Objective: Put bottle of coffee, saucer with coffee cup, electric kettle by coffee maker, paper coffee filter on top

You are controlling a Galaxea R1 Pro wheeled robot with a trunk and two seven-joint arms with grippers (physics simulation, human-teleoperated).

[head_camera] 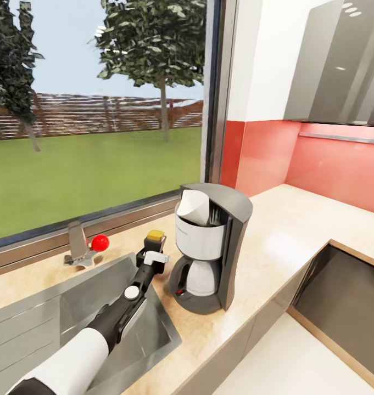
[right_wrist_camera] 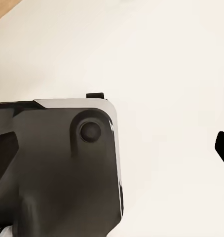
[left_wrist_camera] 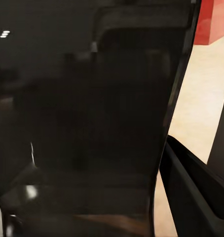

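Note:
The coffee maker [head_camera: 233, 241] stands on the light countertop [head_camera: 280, 241] with its white carafe [head_camera: 200, 277] in front. A white paper coffee filter [head_camera: 195, 207] sits in its open top. Just left of it, by the sink's corner, is the bottle of coffee [head_camera: 155, 237], its yellow cap showing above my left gripper [head_camera: 154, 259], which is shut on it. In the left wrist view the dark bottle [left_wrist_camera: 92, 123] is very close, with one black finger [left_wrist_camera: 196, 192] beside it. Saucer, coffee cup and electric kettle are out of view.
The grey sink [head_camera: 99, 307] lies under my left arm, with a faucet [head_camera: 77, 244] and a red knob [head_camera: 100, 242] behind it by the window. A dark wood-framed surface [head_camera: 346, 296] sits at lower right. The right wrist view has pale floor [right_wrist_camera: 166, 59] and a dark robot part [right_wrist_camera: 57, 168].

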